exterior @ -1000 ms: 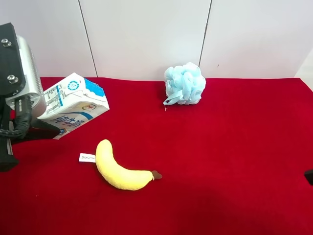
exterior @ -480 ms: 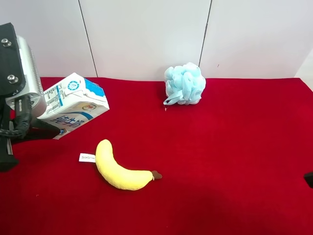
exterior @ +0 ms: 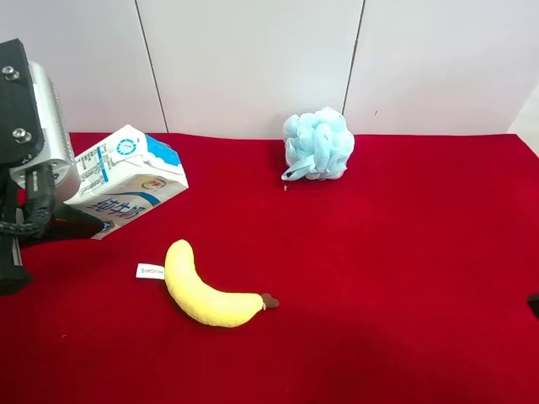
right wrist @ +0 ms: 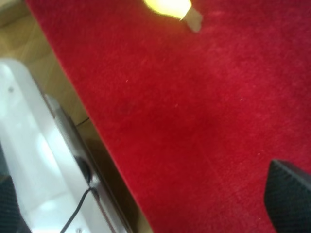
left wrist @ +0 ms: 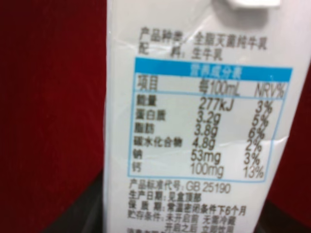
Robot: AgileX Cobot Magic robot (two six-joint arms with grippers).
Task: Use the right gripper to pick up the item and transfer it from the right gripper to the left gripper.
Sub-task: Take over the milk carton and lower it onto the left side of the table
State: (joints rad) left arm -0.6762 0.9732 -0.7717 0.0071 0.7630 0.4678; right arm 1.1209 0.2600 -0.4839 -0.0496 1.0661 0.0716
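The item [exterior: 126,178], a white carton with blue and green print, hangs tilted above the red cloth at the exterior high view's left. My left gripper [exterior: 80,220] is shut on its lower end, with a black finger showing below it. The left wrist view is filled by the item's nutrition panel [left wrist: 204,121], with dark fingers [left wrist: 73,218] at its base. My right gripper [right wrist: 150,204] is open and holds nothing. One of its black fingertips [right wrist: 289,194] hovers over the cloth near the table's edge. Only a black sliver [exterior: 534,305] of that gripper shows at the exterior high view's right edge.
A yellow plush banana [exterior: 206,290] lies on the red cloth [exterior: 379,278] in front of the item; its tip [right wrist: 167,6] shows in the right wrist view. A pale blue bath puff [exterior: 317,145] sits at the back by the white wall. The robot's white base [right wrist: 34,160] stands off the table's edge.
The black sliver of the right gripper at the exterior high view's right edge has shrunk slightly towards the edge. The left gripper and the item have not moved.
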